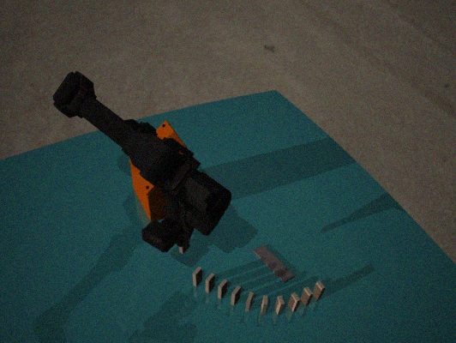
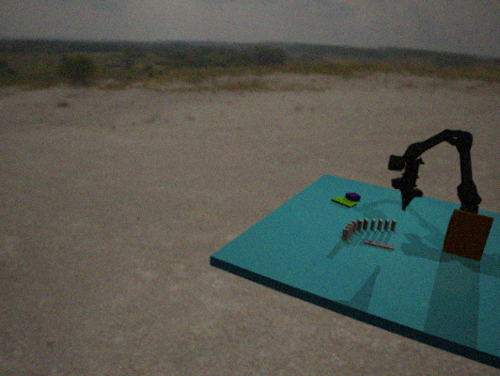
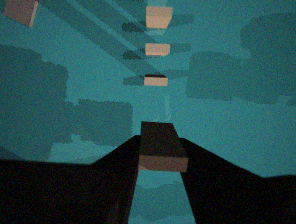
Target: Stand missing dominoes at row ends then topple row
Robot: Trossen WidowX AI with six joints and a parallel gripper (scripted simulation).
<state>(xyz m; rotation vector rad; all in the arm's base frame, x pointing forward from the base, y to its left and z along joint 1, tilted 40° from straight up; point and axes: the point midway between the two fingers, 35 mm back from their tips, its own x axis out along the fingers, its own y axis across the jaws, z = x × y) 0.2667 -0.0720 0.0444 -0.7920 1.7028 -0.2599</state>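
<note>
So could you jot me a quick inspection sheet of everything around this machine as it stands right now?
Surface: teal mat lying on sandy ground.
Job's things: curved row of ten standing dominoes; one more domino is carried above the mat, short of the row's near end.
Clutter: grey flat strip lying beside the row; a green slab and purple block at the mat's far edge.
Tool: the tool is shut on the carried domino, apart from the row.
Cables: nothing seen.
Surroundings: orange box under the arm; open scrubland and a dim horizon.
</note>
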